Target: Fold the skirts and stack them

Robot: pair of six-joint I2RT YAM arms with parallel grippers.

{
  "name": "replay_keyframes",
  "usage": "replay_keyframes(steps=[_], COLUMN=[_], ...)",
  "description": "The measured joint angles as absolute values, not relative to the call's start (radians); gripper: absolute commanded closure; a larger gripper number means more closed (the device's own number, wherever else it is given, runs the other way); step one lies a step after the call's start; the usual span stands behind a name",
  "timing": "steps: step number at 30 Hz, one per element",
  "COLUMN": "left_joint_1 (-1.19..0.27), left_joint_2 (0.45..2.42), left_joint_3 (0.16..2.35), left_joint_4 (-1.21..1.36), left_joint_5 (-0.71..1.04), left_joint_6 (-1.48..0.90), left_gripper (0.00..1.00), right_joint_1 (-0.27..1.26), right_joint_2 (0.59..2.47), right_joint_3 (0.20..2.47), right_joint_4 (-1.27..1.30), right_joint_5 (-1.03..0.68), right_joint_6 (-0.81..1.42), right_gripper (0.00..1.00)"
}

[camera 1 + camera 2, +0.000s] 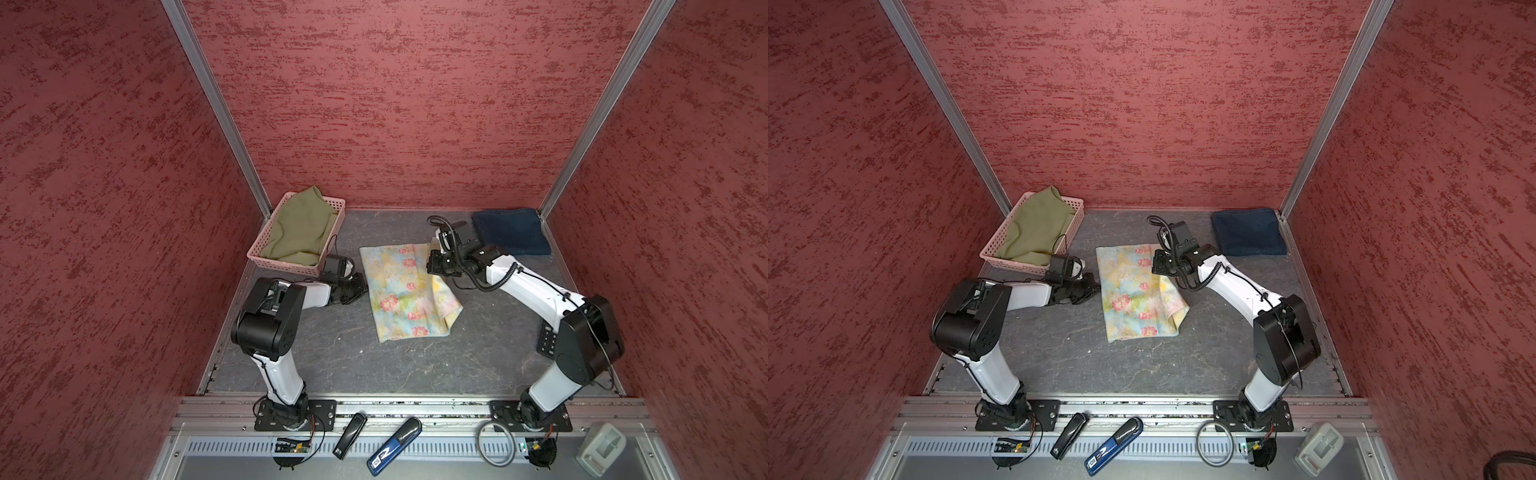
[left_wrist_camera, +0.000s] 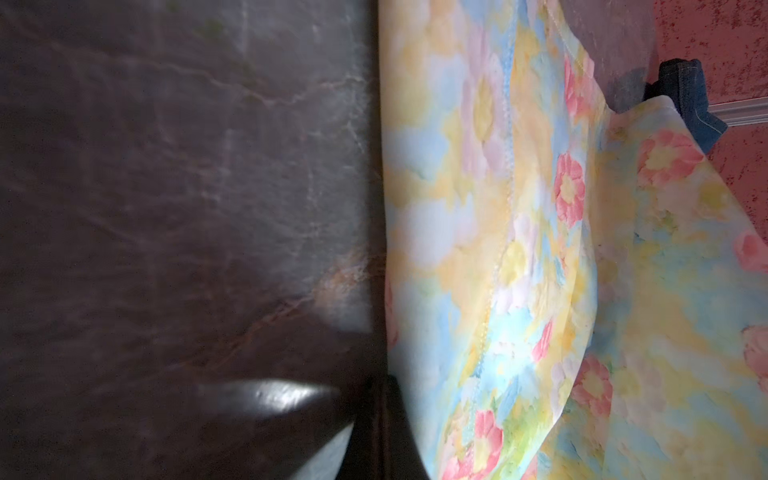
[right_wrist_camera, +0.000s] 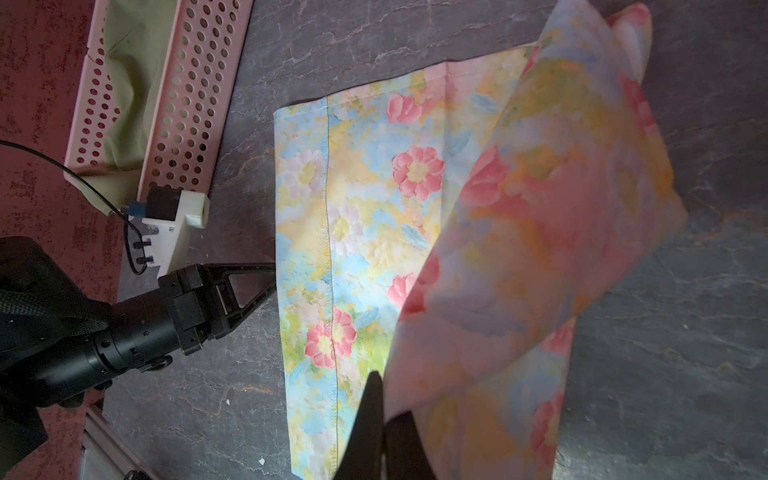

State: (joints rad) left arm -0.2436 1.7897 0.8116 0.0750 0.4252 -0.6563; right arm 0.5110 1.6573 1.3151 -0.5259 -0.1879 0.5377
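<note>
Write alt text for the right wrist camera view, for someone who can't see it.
The right gripper, shut, holds a flap of the floral skirt up off the dark marbled table. The left gripper is closed on the skirt's opposite edge; beside it a pink perforated basket holds the olive green skirt.

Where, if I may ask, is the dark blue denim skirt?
In both top views the denim skirt lies folded in the far right corner, apart from the floral skirt.
</note>
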Motion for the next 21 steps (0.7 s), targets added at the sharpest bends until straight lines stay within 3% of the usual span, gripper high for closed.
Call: replay_keyframes(steps=[21], left_joint_1=[-0.293], left_joint_2=[1.799], left_joint_3=[0.829], left_joint_4=[0.065], left_joint_5=[0.41], left_joint_6=[-0.636], left_gripper=[1.0], right_joint_1=[0.673], right_joint_2=[1.852], right_joint_3=[1.519], right_joint_4=[-0.555], right_joint_5=[-0.182], right_joint_6=[0.579], right_gripper=[1.0])
